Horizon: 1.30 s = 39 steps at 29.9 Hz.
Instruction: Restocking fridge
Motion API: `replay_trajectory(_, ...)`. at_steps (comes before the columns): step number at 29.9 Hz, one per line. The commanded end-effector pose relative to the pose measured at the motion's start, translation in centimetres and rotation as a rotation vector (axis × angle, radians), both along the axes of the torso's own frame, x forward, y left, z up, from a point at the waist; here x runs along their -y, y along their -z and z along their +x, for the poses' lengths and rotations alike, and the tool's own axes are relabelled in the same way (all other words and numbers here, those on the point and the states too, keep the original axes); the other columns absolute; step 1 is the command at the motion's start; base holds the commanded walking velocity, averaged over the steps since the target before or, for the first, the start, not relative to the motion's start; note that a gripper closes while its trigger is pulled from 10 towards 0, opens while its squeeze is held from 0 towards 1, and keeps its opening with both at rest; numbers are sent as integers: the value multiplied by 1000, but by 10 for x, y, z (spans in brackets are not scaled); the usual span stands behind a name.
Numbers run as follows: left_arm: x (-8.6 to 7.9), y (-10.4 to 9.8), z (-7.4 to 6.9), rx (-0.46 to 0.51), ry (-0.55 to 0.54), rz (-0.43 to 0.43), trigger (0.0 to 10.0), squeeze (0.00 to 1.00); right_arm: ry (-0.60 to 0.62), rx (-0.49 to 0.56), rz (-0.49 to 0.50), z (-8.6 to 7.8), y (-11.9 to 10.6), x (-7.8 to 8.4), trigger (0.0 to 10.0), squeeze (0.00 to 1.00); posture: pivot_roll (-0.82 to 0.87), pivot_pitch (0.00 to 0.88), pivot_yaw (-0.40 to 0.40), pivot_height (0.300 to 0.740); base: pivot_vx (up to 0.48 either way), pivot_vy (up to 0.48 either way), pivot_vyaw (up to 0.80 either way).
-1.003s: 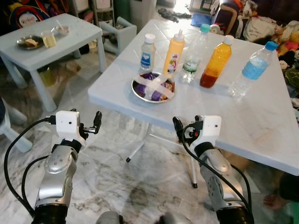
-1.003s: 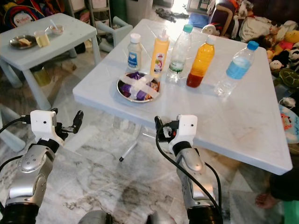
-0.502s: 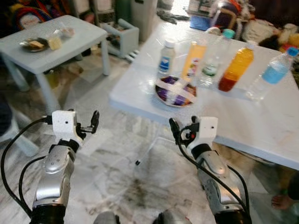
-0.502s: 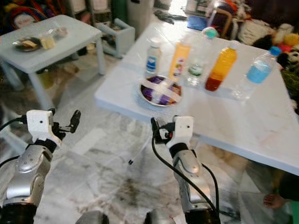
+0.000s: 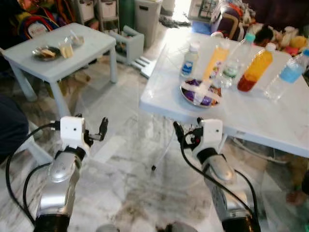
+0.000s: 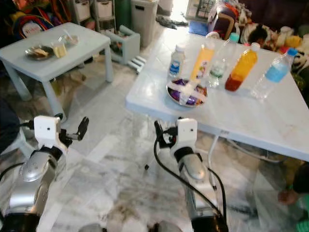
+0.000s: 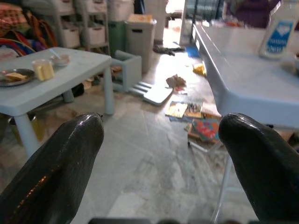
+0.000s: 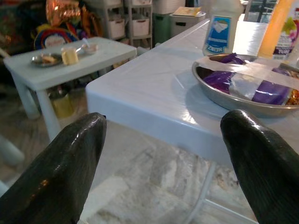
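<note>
Both grippers — left gripper (image 7: 159, 154), right gripper (image 8: 163, 154) — are wide open, holding nothing; the bottle (image 8: 221, 29) label is too blurry to read.

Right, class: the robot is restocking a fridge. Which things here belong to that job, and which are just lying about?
For the job:
small white bottle
yellow sauce bottle
clear bottle, green cap
orange drink bottle
blue-label water bottle
taped metal bowl

Lying about:
plate and cup on the small table
bin
soft toys
papers on the floor
</note>
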<state>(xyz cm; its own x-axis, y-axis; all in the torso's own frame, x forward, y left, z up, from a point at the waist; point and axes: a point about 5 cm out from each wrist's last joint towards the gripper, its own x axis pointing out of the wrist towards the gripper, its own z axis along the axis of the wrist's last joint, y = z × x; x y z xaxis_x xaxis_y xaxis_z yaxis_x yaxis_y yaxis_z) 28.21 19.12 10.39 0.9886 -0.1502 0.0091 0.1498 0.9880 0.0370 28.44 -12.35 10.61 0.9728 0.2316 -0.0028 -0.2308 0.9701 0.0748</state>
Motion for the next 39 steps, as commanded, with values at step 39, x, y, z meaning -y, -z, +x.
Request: replay_trajectory(39, 18, -10, -13, -13, 5, -69, 10000, 0, 52, 192, -110, -1, -37, 28, 10000, 0, -8, 10, -23, 740, 304, 33, -223)
